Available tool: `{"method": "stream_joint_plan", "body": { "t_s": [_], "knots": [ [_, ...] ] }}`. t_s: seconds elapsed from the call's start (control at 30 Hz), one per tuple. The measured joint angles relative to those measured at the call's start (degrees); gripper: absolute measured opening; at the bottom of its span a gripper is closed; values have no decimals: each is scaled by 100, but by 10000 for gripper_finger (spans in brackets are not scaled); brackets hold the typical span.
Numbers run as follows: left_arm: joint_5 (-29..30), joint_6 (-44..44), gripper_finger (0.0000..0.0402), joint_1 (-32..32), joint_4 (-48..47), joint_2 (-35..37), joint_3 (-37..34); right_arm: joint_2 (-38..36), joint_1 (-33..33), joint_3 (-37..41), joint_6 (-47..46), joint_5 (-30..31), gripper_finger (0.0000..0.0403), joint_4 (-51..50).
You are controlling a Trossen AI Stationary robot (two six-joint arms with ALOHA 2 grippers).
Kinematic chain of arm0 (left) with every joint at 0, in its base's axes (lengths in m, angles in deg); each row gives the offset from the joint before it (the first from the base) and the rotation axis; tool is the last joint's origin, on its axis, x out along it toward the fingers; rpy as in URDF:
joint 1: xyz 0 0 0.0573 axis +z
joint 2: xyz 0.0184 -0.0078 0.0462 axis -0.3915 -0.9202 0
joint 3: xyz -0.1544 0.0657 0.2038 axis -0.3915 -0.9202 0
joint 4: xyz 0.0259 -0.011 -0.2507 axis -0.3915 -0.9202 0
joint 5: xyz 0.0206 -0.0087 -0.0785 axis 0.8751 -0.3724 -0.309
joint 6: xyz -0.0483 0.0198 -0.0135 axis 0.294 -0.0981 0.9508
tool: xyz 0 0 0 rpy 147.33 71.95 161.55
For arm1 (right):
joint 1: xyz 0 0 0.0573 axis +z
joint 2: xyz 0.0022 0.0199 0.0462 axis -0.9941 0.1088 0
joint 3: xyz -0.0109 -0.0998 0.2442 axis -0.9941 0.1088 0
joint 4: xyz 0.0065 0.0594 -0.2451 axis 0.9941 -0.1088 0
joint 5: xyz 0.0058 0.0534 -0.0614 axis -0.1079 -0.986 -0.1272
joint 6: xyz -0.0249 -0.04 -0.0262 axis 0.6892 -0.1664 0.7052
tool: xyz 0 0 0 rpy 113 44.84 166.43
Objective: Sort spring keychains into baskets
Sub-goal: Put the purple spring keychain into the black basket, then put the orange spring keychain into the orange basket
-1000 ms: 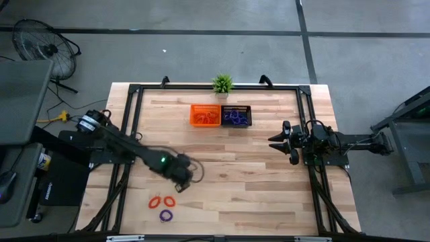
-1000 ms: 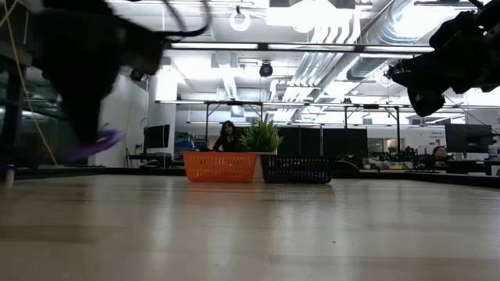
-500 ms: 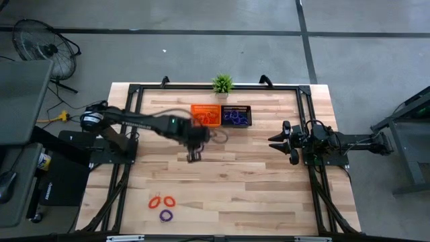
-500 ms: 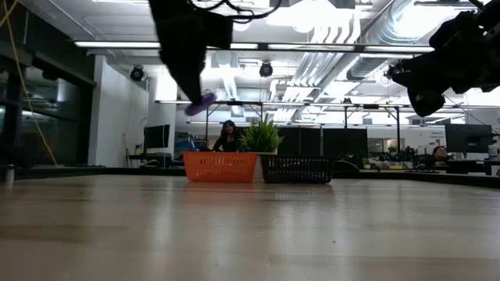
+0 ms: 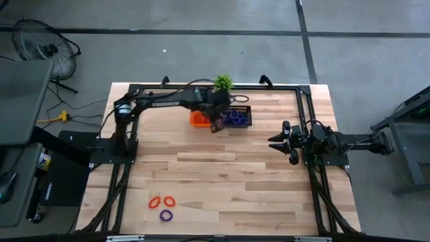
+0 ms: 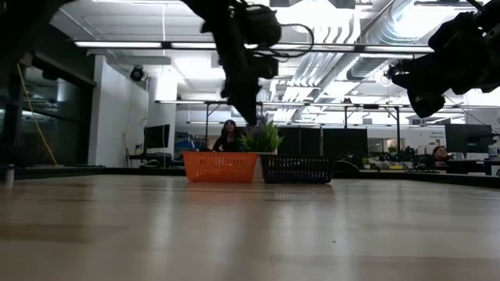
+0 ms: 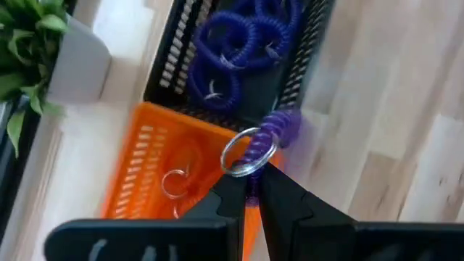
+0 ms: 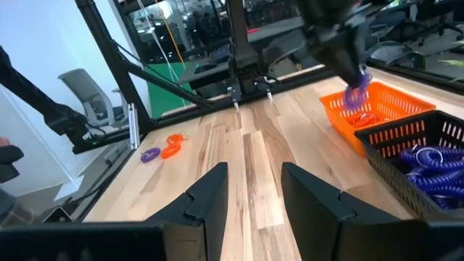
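My left gripper (image 5: 216,126) hovers over the seam between the orange basket (image 5: 198,119) and the black basket (image 5: 239,118) at the table's far side. It is shut on a purple spring keychain (image 7: 274,133) with a silver ring. The black basket (image 7: 293,80) holds several purple coils, and the orange basket (image 7: 156,177) holds orange ones. Two orange keychains (image 5: 161,201) and a purple one (image 5: 165,216) lie flat on the table near its front left. My right gripper (image 5: 274,142) waits open at the right side, nothing between its fingers. My left gripper pinches the purple coil's lower end (image 7: 254,181) between its two fingertips (image 7: 230,190), just below the silver ring (image 7: 246,152). The fingers slant down from the table's left. The keychain sticks out past the fingertips, lifted clear above the baskets' shared edge.
A small green potted plant (image 5: 222,83) stands just behind the baskets at the far edge. A black frame (image 5: 134,91) runs around the table top. Bare wood lies between the baskets and the loose keychains.
My left gripper has swung from the table's front left toward the far edge and to the right, rising and rolling its wrist. It has carried the purple keychain to a spot over the two baskets and has stayed shut on it.
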Motion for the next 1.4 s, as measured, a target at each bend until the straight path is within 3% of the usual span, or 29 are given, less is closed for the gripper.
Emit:
{"method": "stream_joint_plan", "body": {
  "t_s": [0.33,0.5,0.7,1.1,1.4],
  "knots": [
    [-125,253,24,319,-339,-1385,2078,5,0,1,0,3,124,10],
    [-298,386,24,314,-299,-1775,2502,5,0,-1,0,5,124,10],
    [-320,456,36,314,-415,-1833,2552,5,0,0,0,7,124,10],
    [-281,415,165,270,-425,-1838,2550,5,0,1,0,7,124,14],
    [-123,409,162,-102,-1385,-1738,2543,5,0,1,0,10,124,16]
  ]
}}
